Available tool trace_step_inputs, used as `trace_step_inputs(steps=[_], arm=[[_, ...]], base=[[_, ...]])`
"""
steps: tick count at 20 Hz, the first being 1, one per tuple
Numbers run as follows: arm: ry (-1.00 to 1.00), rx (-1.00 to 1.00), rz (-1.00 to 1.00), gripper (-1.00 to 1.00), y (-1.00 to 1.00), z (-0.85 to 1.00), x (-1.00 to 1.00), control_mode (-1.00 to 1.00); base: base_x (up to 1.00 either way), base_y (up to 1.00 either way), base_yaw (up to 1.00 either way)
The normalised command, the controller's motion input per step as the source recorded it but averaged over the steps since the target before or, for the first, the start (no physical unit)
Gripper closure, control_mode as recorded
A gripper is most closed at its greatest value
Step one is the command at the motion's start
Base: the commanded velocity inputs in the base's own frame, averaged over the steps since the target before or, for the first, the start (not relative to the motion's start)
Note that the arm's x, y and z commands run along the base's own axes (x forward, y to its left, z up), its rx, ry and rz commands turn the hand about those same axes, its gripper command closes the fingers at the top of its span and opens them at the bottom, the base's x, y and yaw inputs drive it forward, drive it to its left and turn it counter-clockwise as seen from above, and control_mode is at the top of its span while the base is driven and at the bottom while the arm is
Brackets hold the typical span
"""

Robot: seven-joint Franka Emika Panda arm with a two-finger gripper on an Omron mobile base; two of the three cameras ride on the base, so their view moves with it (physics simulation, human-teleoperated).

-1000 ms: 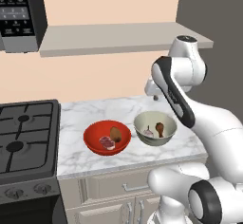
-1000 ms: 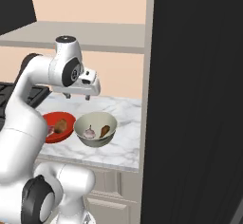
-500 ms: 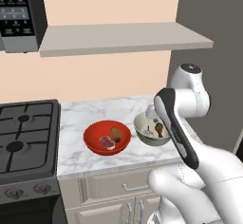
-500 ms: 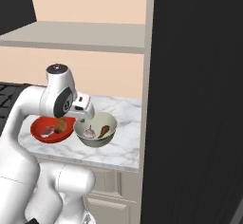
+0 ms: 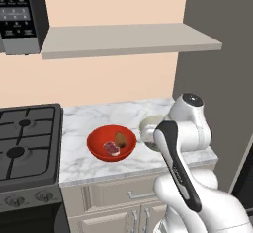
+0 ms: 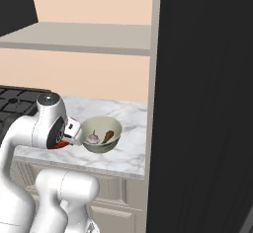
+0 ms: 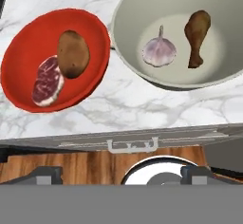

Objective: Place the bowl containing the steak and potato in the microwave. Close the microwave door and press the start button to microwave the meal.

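The glossy round red bowl sits on the white marble bench, with the brown oval potato and the flat pinkish-red marbled steak touching inside it, the steak at about 7 o'clock from the potato. Just beside the red bowl, at its 3 o'clock in the hand view, stands a pale grey-green bowl holding a garlic bulb and a brown chicken drumstick. The gripper hangs above the bench's front edge, near a cabinet drawer handle; only its two dark tips show, well apart, with nothing between them. In the left base view, the grey-and-black microwave hangs at 10 o'clock from the red bowl, above a black gas stove. A long grey shelf runs along the wall above the bench.
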Motion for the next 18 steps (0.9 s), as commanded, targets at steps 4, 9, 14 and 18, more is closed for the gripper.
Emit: trace_step_inputs(steps=[4, 9, 14, 18], arm=[[0.01, 0.05, -0.14, -1.00, 0.46, -0.23, 0.04, -1.00], [0.00, 0.01, -0.05, -1.00, 0.31, -0.28, 0.30, -1.00], [0.00, 0.01, 0.00, -1.00, 0.11, -0.35, 0.36, -1.00], [0.00, 0.02, 0.00, -1.00, 0.05, -0.42, 0.40, -1.00]], base=[[0.00, 0.00, 0.00], [0.00, 0.00, 0.00], [0.00, 0.00, 0.00], [0.00, 0.00, 0.00]])
